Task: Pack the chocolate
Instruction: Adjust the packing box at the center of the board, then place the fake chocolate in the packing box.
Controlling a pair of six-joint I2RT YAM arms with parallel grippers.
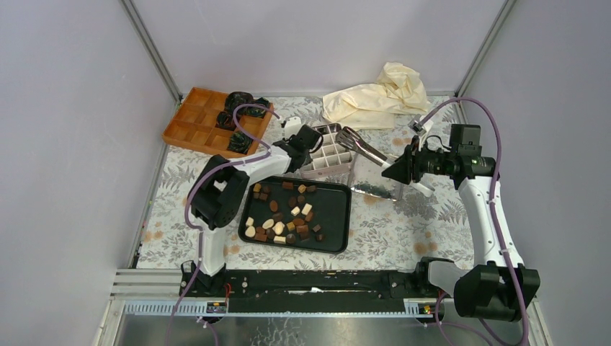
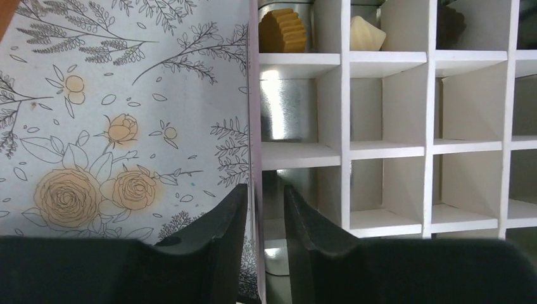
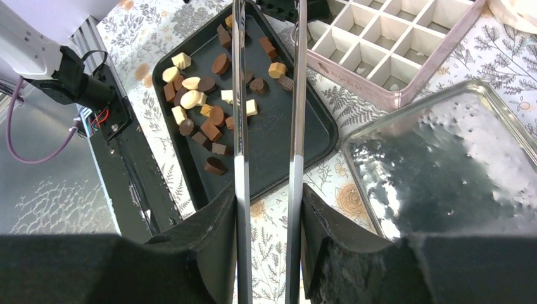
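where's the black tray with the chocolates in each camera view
top external: the black tray lies at the centre, just nearer the arms than the divided box.
left wrist: not in it.
right wrist: the black tray fills the upper middle, behind the tongs.
shared landmark: the divided box, right side in left wrist, top right in right wrist.

Chocolate on a tray at centre, boxes above it.
In the top view the chocolate (image 1: 279,228) lies scattered on the flat tray (image 1: 331,209) at centre frame. Just above it stands the divided box (image 1: 326,157), with a lid (image 1: 376,189) at its lower right and tongs (image 1: 364,149) over its right edge. At upper left a compartment tray (image 1: 193,124) holds paper cups (image 1: 238,101); a cloth (image 1: 375,97) lies upper right.
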